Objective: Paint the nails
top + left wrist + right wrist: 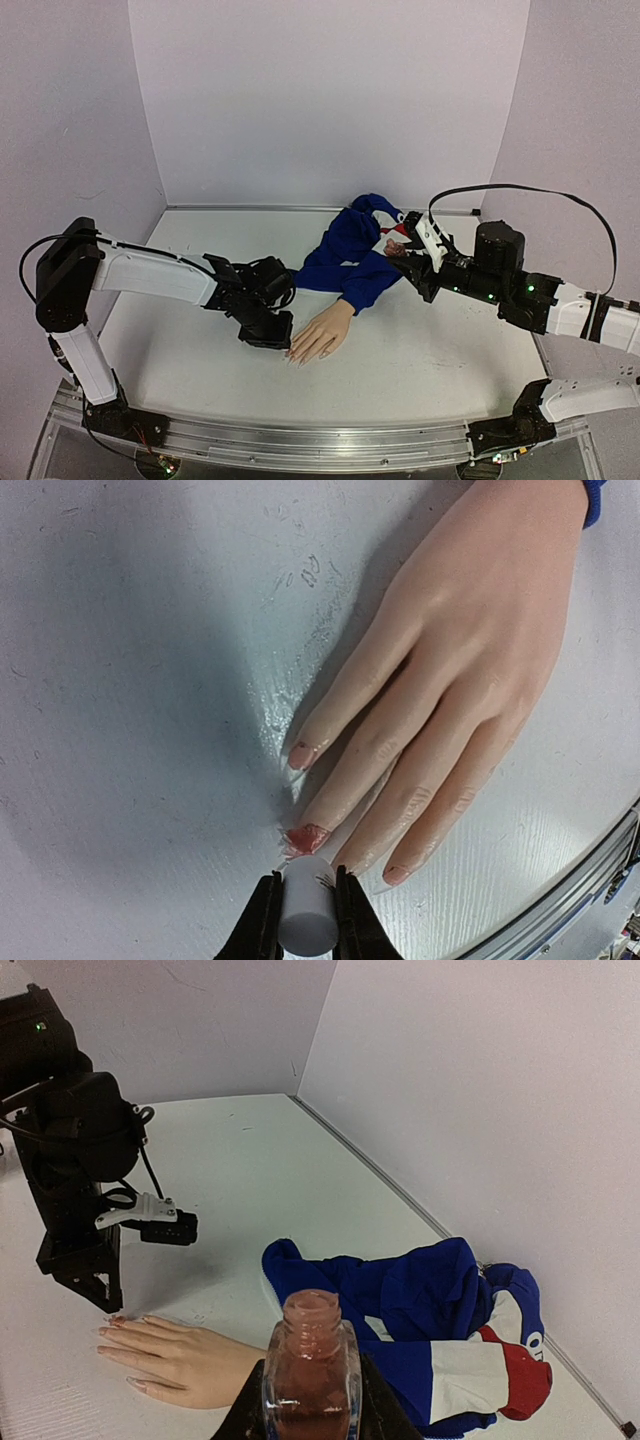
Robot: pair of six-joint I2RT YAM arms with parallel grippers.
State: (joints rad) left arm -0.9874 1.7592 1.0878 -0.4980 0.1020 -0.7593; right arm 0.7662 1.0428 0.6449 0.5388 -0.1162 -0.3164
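The beige mannequin hand (pixel 322 336) lies palm down on the table, its wrist in a blue sleeve (pixel 352 262). In the left wrist view its nails show: the middle nail (pixel 308 837) is smeared red, and the index nail (pixel 300 756) and the little nail (pixel 396 875) have faint colour. My left gripper (pixel 305 882) is shut on a white polish cap (pixel 307 912), right at the middle and ring fingertips; the brush is hidden under the cap. My right gripper (pixel 310 1405) is shut on an open pinkish polish bottle (pixel 311 1375), held above the sleeve (pixel 420 1305).
The blue, white and red jacket (pixel 500 1360) is bunched at the back right by the wall. A metal rail (pixel 300 445) runs along the table's near edge. The left arm (pixel 75 1160) stands over the fingertips (pixel 115 1325).
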